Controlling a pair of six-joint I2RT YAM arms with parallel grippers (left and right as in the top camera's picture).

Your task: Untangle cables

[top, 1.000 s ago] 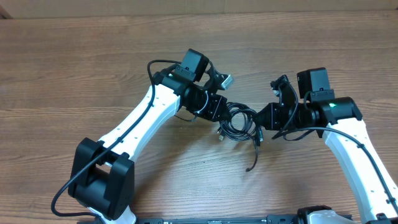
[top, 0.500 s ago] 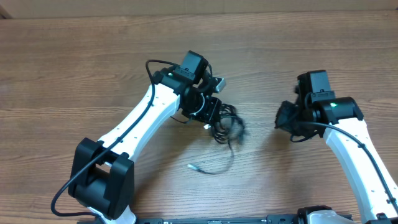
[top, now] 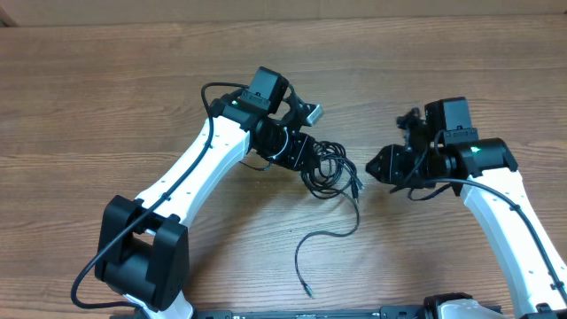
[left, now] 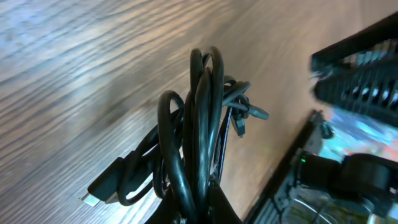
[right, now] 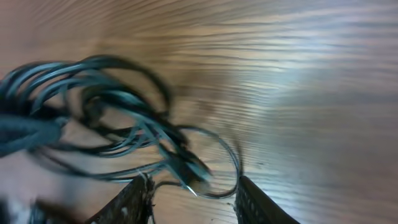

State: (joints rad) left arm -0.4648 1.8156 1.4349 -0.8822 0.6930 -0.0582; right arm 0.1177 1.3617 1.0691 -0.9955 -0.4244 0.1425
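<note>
A tangled bundle of thin black cables [top: 330, 168] hangs near the table's middle, and my left gripper [top: 308, 159] is shut on it. In the left wrist view the loops [left: 202, 124] rise from the clamped jaws of the left gripper [left: 199, 214], and a flat plug with a silvery tip [left: 102, 186] dangles at the left. One loose cord [top: 332, 235] trails from the bundle toward the near edge and ends in a small plug [top: 307, 291]. My right gripper [top: 372, 167] stands open just right of the bundle. In its own view a cable plug [right: 186, 169] lies blurred between the spread fingers [right: 130, 202], ungripped.
Brown wooden table [top: 106, 97] all round, with a cardboard-coloured strip along the far edge [top: 283, 9]. The left arm's white links [top: 190, 182] cross the left-middle, and the right arm's [top: 509, 208] the right side. Thick black arm wires loop by each arm.
My right gripper opened, pulled away to the right, then returned toward the bundle. The loose cord has swung out and now trails farther toward the near edge. The left grip has held.
</note>
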